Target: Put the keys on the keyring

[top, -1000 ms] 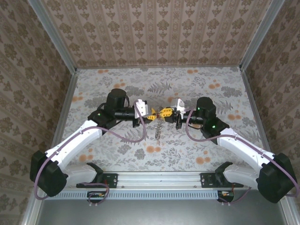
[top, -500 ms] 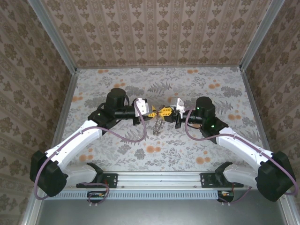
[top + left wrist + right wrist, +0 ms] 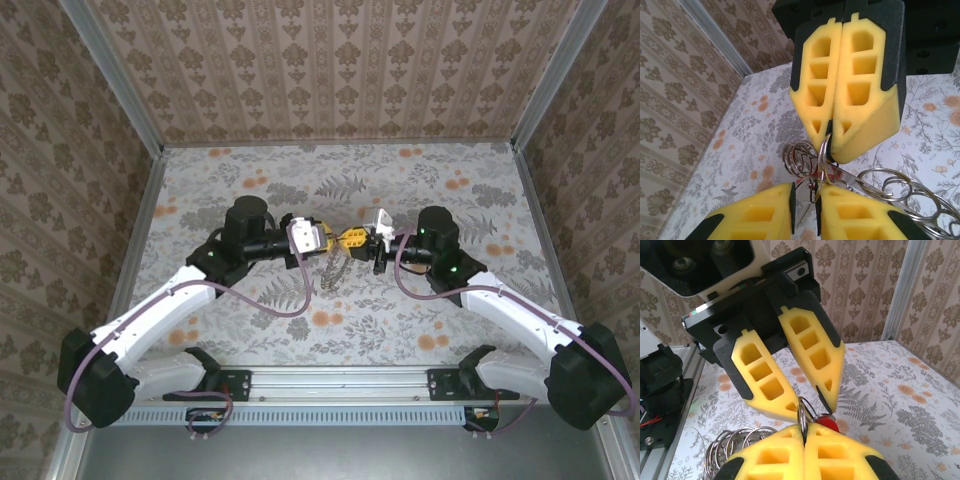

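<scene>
Right now the left gripper (image 3: 806,195), nearly closed beside the tiny red-headed key (image 3: 826,420), meets tip-to-tip the right gripper (image 3: 804,435), clamped on an upright ring of the grey metal chain keyring (image 3: 330,272).

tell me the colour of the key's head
The key's head is red, clearest in the right wrist view.

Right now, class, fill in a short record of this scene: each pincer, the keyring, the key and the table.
left pincer: fingers nearly together with metal in the narrow gap; firm grip unclear
right pincer: shut on one ring of the keyring
keyring: chain of linked metal rings, hanging below the two meeting pincers
key: small, red head, right beside the pinched ring at the fingertips
table: floral-patterned surface under both arms
</scene>
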Robot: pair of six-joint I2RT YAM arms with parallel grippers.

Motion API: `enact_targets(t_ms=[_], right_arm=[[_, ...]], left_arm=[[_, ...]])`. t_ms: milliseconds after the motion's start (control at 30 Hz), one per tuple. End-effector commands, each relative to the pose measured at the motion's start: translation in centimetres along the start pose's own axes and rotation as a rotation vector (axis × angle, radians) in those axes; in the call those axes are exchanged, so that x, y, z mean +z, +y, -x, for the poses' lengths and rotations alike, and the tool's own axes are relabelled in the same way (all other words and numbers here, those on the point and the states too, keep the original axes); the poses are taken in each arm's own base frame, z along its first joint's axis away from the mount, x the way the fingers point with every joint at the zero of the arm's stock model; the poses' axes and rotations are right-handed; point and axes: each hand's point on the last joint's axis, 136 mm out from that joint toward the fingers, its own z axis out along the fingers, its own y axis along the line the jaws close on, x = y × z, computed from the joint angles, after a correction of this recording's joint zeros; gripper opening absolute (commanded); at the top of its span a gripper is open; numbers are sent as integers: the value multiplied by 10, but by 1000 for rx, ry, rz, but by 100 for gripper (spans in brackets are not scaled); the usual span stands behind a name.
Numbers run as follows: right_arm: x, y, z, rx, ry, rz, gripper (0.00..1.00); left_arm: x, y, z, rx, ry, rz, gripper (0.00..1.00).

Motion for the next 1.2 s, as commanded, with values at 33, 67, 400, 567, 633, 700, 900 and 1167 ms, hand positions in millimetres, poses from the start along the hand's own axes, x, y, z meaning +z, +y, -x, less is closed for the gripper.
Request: enact_targets(t_ms=[33,67,400,567,633,700,900,1167], right_arm=[[2,-9,11,7,-46,-45,0],[2,-9,12,12,-55,-47,0],[2,-26,32,147,-222,-106,0],[-2,-35,47,207,-272,-145,0],[-4,-40,50,226,-286,-173,0],[-5,-43,52,240,-299,-188,0],[-5,-47,49,270,-314,-202,0],[9,-34,31,228,-252,-158,0]], left_arm=[[-7,-3,19,104,-73,22,15],[-7,-4,19,109,-77,19,10],[0,-8,9,105,-44,3,0],[3,-9,-8,73,29,6,0],[3,-11,-12,56,36,4,0],[3,-12,-14,40,39,5,0],[3,-28,-8,18,-7,-75,0],[0,-24,16,-88,-106,-101,10]])
